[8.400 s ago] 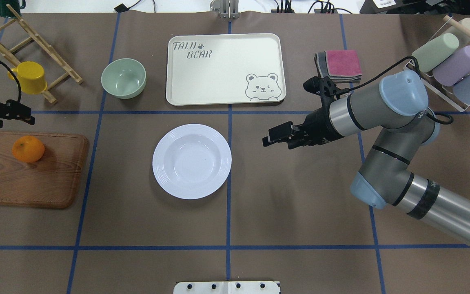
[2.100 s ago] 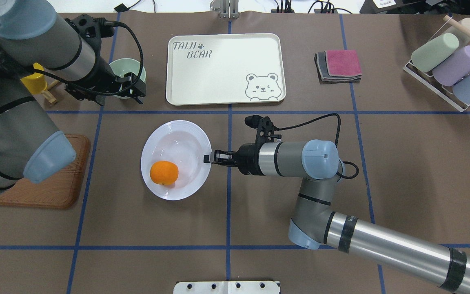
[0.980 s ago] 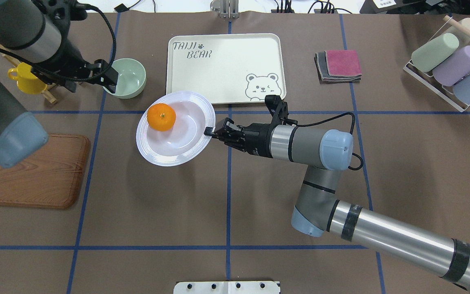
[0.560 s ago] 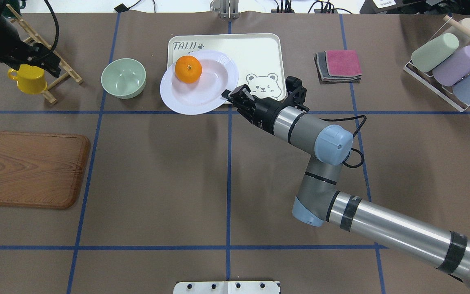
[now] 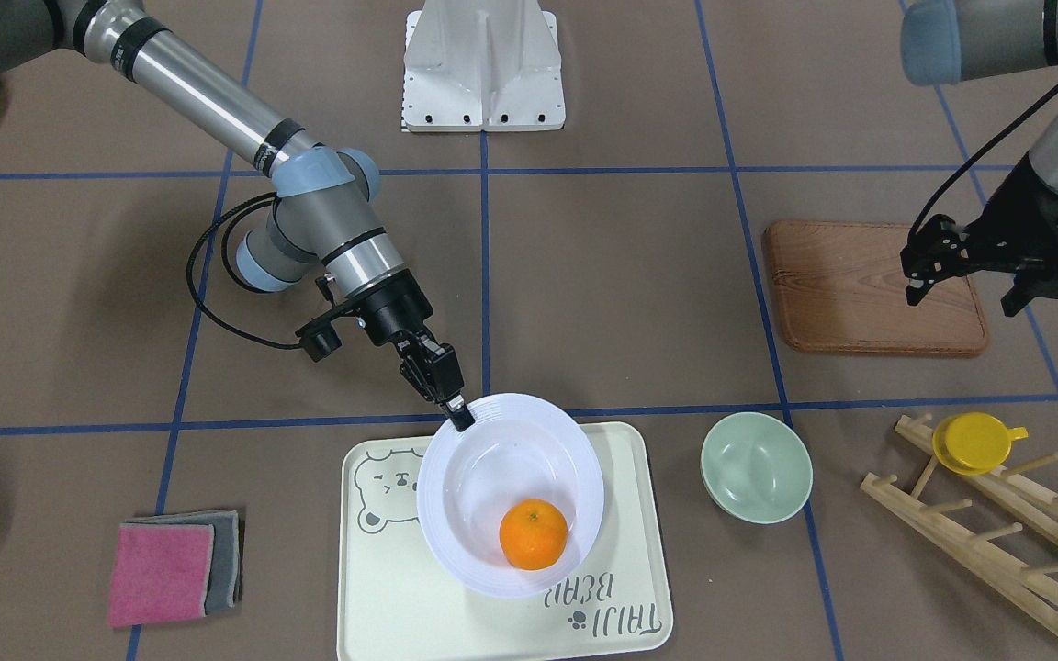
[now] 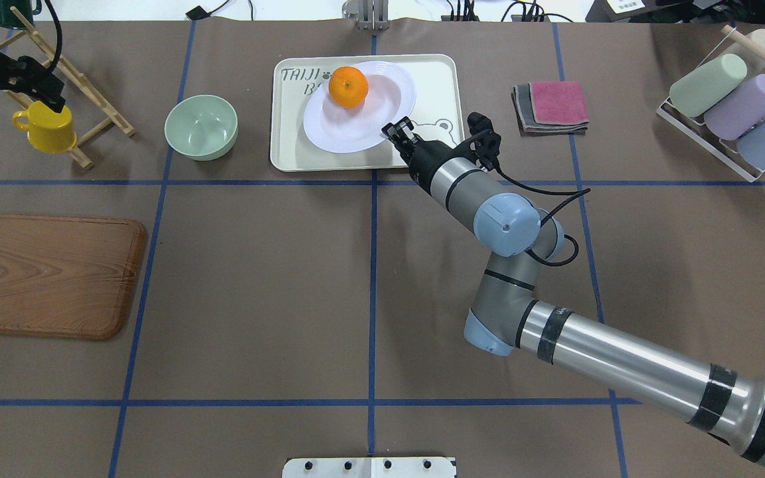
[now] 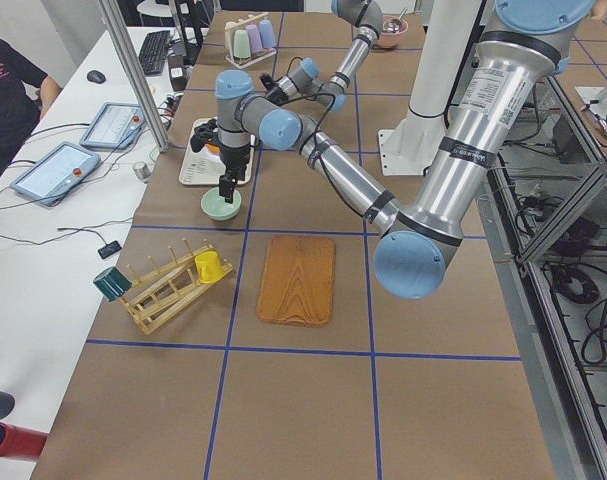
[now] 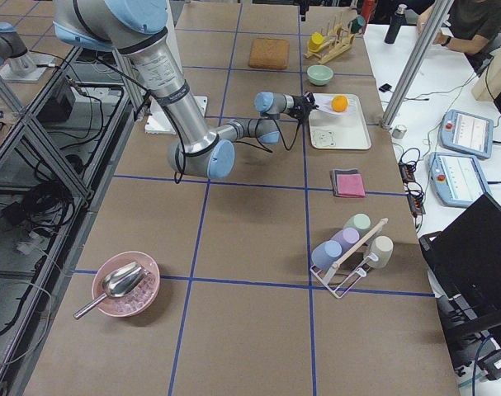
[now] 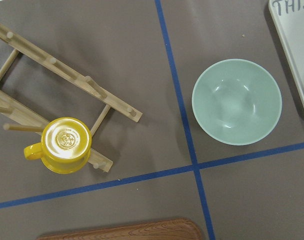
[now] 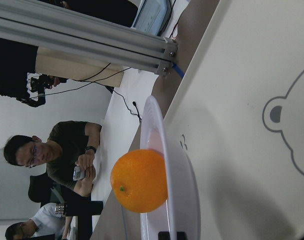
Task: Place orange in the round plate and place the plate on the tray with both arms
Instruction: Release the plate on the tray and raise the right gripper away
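Note:
My right gripper [image 6: 396,129] is shut on the near rim of the round plate [image 6: 376,116], a glossy white plate held tilted over the tray [image 6: 432,79]. The orange [image 6: 348,87] lies in the plate's well on the side away from the gripper. From the front, the plate [image 5: 492,477] with the orange [image 5: 534,533] covers the middle of the cream tray [image 5: 396,588], and my right gripper [image 5: 457,415] pinches its rim. The right wrist view shows the plate [image 10: 167,165] edge-on above the tray. My left gripper [image 5: 962,296] hangs open and empty, far off near the yellow cup.
A pale green bowl [image 6: 201,127] stands left of the tray. A yellow cup [image 6: 47,129] hangs on a wooden rack [image 6: 90,99] at the far left. The wooden board [image 6: 47,275] lies front left, folded cloths [image 6: 552,106] and a cup rack [image 6: 731,106] on the right.
My right gripper has carried the plate with the orange from the tray's left front edge to over the tray's middle. The left arm has drawn back further to the far left.

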Motion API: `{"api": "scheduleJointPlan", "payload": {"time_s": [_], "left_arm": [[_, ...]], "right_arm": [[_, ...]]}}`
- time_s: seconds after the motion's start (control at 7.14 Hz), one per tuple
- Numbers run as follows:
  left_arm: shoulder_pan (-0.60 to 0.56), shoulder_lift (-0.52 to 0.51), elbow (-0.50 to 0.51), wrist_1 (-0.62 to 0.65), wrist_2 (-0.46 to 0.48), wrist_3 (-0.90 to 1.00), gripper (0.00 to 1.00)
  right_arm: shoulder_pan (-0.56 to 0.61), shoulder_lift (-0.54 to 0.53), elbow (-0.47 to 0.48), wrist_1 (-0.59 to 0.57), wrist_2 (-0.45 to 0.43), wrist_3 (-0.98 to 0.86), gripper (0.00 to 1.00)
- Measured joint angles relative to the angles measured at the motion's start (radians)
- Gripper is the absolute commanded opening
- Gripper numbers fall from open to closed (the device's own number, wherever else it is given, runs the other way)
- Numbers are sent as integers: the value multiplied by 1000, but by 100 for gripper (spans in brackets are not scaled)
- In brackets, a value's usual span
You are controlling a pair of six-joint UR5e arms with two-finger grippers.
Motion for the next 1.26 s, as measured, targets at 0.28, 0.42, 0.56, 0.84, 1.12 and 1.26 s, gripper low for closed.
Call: {"api": "scheduleJointPlan", "payload": {"time_s": [0.28, 0.42, 0.56, 0.84, 1.12, 1.26], "left_arm": [[-3, 0, 3, 0, 0, 4, 97], [-4, 0, 3, 0, 0, 4, 97], [-5, 0, 3, 0, 0, 4, 97], [-7, 0, 3, 1, 0, 4, 97], [-7, 0, 2, 2, 0, 4, 97], [-8, 0, 2, 3, 0, 4, 97]], "right_arm": [[-3, 14, -25, -17, -19, 7, 24], [-3, 18, -27, -31, -21, 10, 64], [-3, 19, -26, -59, -21, 12, 100], [25, 18, 7, -183, 39, -36, 100], [90, 8, 137, -389, 218, -156, 100], [126, -2, 209, -498, 329, -233, 100]]}}
